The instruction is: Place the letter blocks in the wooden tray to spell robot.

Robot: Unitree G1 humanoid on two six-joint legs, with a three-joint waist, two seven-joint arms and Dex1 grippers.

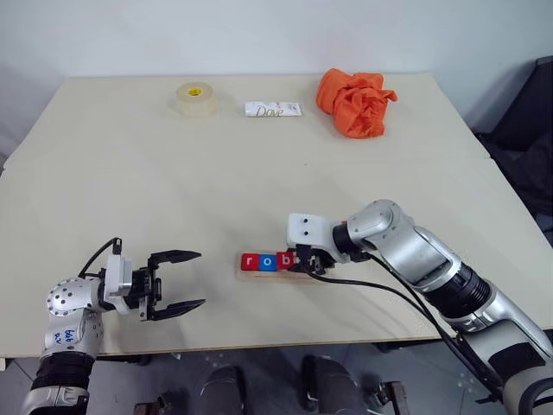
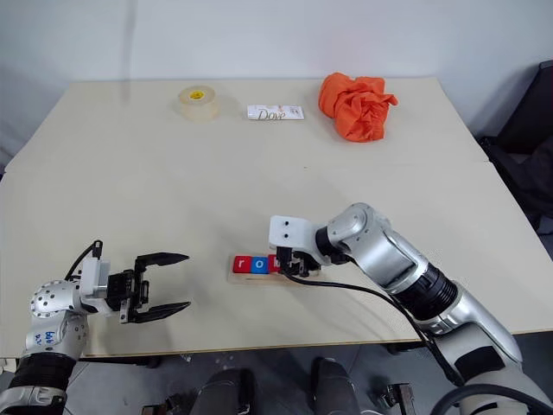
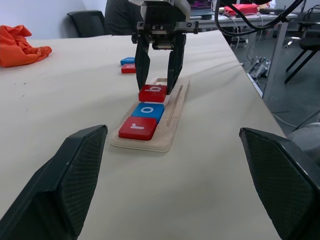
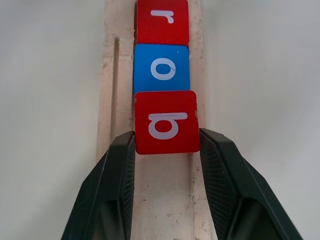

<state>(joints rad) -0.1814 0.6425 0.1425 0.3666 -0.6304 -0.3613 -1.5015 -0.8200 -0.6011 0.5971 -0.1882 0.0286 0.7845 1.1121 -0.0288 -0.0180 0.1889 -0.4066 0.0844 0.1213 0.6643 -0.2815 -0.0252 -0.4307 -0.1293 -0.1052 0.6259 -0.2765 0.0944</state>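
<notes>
The wooden tray [image 1: 259, 275] lies near the table's front edge, in the middle. A red "r" block [image 4: 161, 20] and a blue "o" block [image 4: 162, 69] lie side by side on the tray. A red "b" block [image 4: 165, 125] follows in line, its edge against the "o". My right gripper [image 4: 166, 142] is shut on the "b" block, with one finger on each side, and points down at the tray [image 3: 172, 120]. Two more letter blocks, a blue one [image 3: 128, 61] and a red one [image 3: 129, 68], lie on the table beyond the tray. My left gripper [image 1: 190, 281] hovers open and empty, left of the tray.
At the far side of the table are a roll of tape [image 1: 196, 98], a white Dove packet [image 1: 273, 110] and a crumpled orange cloth [image 1: 354, 102]. The table's front edge runs just below the tray.
</notes>
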